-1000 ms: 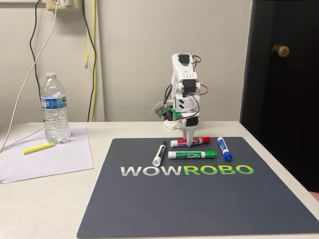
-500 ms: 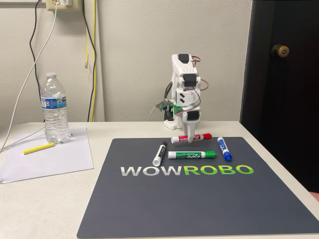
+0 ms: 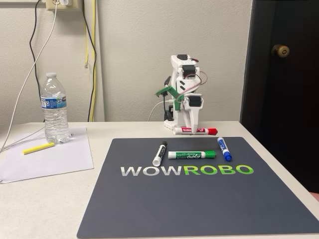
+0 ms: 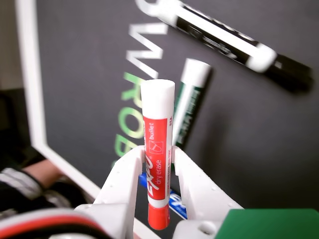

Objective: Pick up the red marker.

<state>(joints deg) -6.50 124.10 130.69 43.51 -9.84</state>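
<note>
The red marker (image 3: 195, 131) hangs level above the back edge of the dark mat (image 3: 199, 199), clear of the surface, red cap to the right in the fixed view. My gripper (image 3: 190, 130) is shut on its barrel. In the wrist view the red marker (image 4: 158, 164) is pinched between the two white fingers (image 4: 124, 174), with my gripper (image 4: 158, 162) closed around its red label. On the mat below lie a green marker (image 3: 192, 155), a blue marker (image 3: 224, 148) and a black marker (image 3: 159, 153). The wrist view also catches the green marker (image 4: 187, 107) and black marker (image 4: 234, 42).
A water bottle (image 3: 54, 108) stands on a white sheet of paper (image 3: 47, 159) at the left, with a yellow highlighter (image 3: 38, 148) beside it. Cables hang down the wall at the left. A dark door (image 3: 281, 69) stands at the right. A person's sleeve (image 4: 22, 186) shows past the mat's edge.
The gripper has risen off the mat with the red marker in it, lifting the marker from its spot between the other markers to just above the mat's back edge.
</note>
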